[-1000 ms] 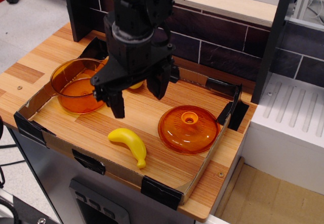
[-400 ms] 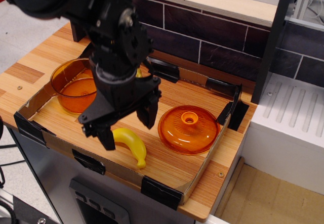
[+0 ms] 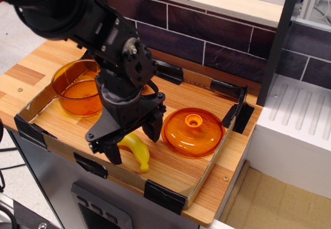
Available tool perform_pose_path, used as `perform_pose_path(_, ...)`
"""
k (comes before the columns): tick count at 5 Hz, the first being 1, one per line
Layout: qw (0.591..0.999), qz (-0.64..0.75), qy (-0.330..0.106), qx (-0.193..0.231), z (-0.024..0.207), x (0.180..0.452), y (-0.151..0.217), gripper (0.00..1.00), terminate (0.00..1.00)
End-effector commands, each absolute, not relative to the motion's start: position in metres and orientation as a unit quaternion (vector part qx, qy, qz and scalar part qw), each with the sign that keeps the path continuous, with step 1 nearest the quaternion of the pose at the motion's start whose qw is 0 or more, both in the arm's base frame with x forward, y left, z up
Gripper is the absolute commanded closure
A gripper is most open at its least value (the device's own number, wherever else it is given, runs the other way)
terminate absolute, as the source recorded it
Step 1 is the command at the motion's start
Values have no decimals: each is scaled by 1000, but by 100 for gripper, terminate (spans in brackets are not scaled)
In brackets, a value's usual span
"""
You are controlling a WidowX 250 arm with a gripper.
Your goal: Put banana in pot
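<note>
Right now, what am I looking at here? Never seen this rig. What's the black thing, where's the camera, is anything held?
The black thing is a robot arm; its end is a two-fingered gripper. There is one camera view, fixed in front of the counter and above it, looking down at an angle.

On the wooden counter sits a shallow cardboard-edged tray. In it are a yellow toy banana near the front edge, a see-through orange pot at the left, and a domed orange lid with a knob at the right.

Nothing is held yet. The gripper is open, low over the banana, with one finger on each side of it. The banana lies on the tray floor, outside the pot.
</note>
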State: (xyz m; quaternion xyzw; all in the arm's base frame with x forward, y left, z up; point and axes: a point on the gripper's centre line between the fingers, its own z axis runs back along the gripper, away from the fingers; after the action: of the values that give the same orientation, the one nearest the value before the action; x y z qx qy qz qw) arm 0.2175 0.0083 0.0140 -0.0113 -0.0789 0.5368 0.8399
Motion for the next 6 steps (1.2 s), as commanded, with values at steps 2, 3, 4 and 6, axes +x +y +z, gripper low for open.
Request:
perform_pose_path(2, 840, 538, -74, 5, 2, 224, 1, 100, 0)
perform_pose_path(3, 839, 539, -73, -3, 7, 227, 3, 100, 0)
perform_pose_path(4, 837, 542, -75, -10, 19, 232, 6, 100, 0)
perform_pose_path(6, 793, 602, -83, -46, 86, 251, 32, 100, 0)
